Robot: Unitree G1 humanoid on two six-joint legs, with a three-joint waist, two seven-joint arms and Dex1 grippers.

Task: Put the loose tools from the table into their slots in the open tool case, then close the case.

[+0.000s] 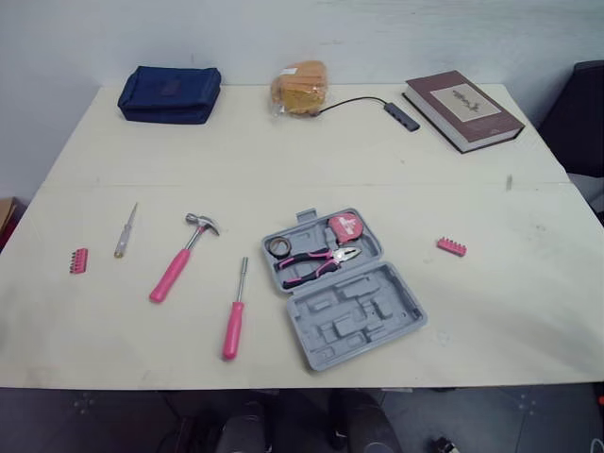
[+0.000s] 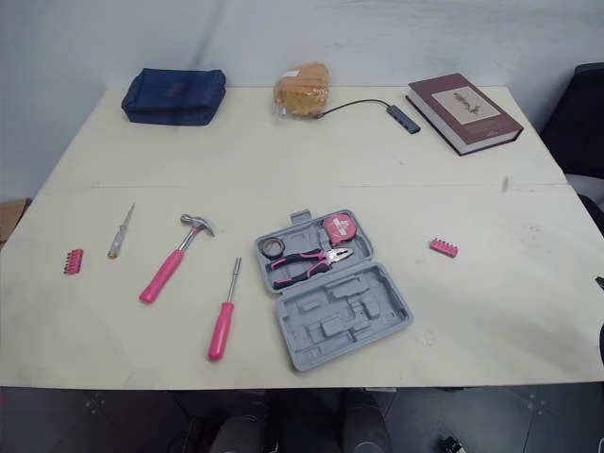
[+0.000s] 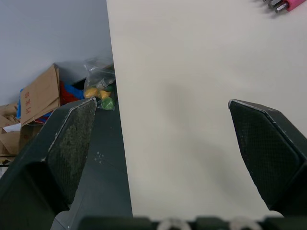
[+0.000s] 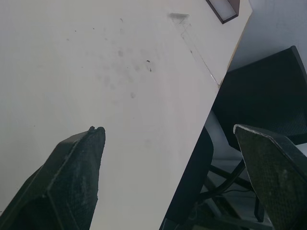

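I count one open case [image 1: 363, 316], diagonal mid-table. To its left lie one hammer [image 1: 181, 260], a pink screwdriver [image 1: 234, 316] and a thin screwdriver [image 1: 125, 231], heads pointing away, plus a left bit strip [image 1: 77, 260] and a right bit strip [image 1: 451, 247]. My left claw [image 3: 161, 103] and right claw [image 4: 169, 128] gape empty.

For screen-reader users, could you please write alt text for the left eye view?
Open grey tool case holding pliers and tape measure on a pale table. To its left lie a hammer, pink screwdriver, slim screwdriver and bit holder; a second bit holder lies to its right.
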